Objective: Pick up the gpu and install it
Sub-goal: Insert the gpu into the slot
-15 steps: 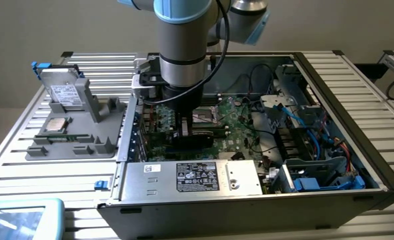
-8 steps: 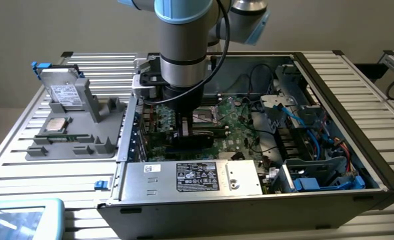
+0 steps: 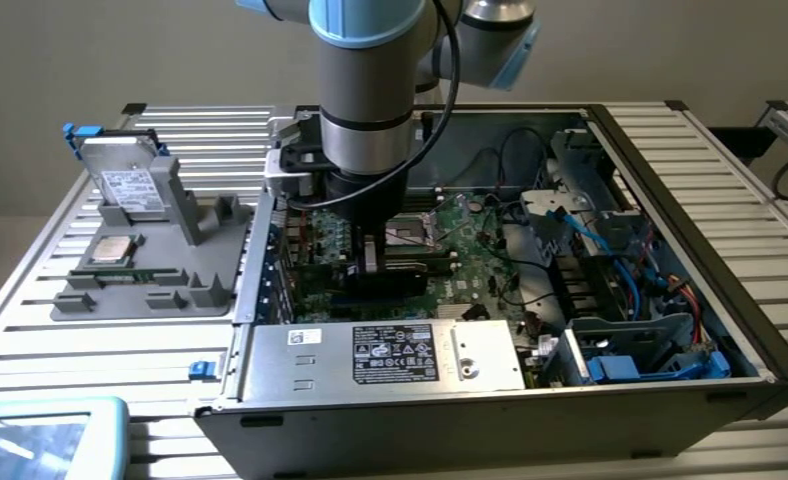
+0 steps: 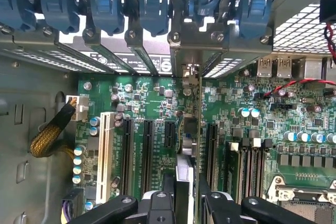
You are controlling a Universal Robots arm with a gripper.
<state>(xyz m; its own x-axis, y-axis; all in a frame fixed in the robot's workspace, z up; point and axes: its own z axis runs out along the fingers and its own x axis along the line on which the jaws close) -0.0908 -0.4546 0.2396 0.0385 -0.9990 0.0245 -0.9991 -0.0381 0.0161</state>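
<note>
The gpu (image 4: 185, 145) stands on edge between my claw (image 4: 184, 203) fingers, held over the green motherboard (image 4: 157, 103) inside the open computer case (image 3: 714, 390). I see the claw clamped on the card, its black fingers pressed against either face, partly closed around the thin board.

In the wrist view the card shows edge-on as a narrow pale strip running toward the metal slot bracket at the case's rear wall, lined up among the long black expansion slots (image 4: 148, 150) and one white slot (image 4: 104, 156). Blue plastic retention clips (image 4: 152, 11) sit in a row above the perforated metal slot covers. A braided yellowish cable (image 4: 50, 135) curves toward a white connector.

The exterior view gives what the wrist camera cannot: the grey, cylindrical arm (image 3: 367, 100) reaching straight down into the case's far-left part, the silver power supply (image 3: 381, 355) with its label along the near side, and blue cables at the exterior view's right. On the ribbed metal bench (image 3: 47, 340), left of the case, a grey moulded tray (image 3: 221, 290) carries a silver hard drive (image 3: 130, 185) with a white label.
</note>
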